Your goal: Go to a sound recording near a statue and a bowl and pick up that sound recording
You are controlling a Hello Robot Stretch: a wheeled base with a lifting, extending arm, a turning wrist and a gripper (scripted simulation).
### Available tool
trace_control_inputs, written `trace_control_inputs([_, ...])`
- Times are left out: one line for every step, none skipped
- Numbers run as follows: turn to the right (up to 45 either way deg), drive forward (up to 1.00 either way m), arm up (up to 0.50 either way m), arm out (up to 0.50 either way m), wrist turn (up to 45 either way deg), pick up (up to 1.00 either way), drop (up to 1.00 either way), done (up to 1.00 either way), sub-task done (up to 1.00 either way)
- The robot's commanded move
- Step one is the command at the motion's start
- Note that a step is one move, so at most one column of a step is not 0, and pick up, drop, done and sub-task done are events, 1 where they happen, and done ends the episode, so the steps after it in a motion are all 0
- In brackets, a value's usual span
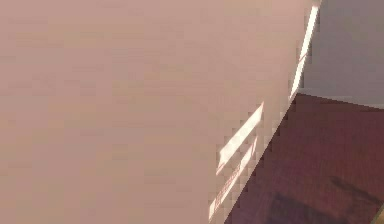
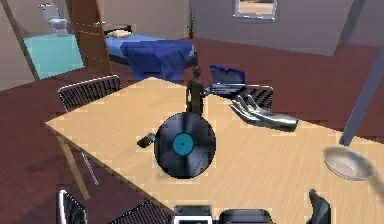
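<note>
A black record with a teal label (image 2: 185, 145), the sound recording, stands on edge and tilted over the middle of a light wooden table (image 2: 100, 125). Just behind it rises a slim dark statue (image 2: 197, 88). A pale bowl (image 2: 347, 161) sits at the table's right end. At the arm side view's bottom edge, right below the record, small white squares and a dark body mark the gripper (image 2: 195, 210). Its far end is cut off by the edge, so I cannot tell whether it holds anything.
A silvery elongated object (image 2: 262, 113) and a dark open case (image 2: 230, 79) lie beyond the statue. Dark mesh chairs (image 2: 88, 92) ring the table. A blue bed (image 2: 150, 50) stands further back. In the forward view a tan wall (image 1: 120, 100) is close ahead, with dark red floor (image 1: 320, 160) on the right.
</note>
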Motion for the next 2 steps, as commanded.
trace_control_inputs([0.0, 0.0, 0.0, 0.3, 0.0, 0.0, 0.0, 0.0, 0.0])
trace_control_inputs([0.0, 0.0, 0.0, 0.0, 45.0, 0.0, 0.0, 0.0, 0.0])
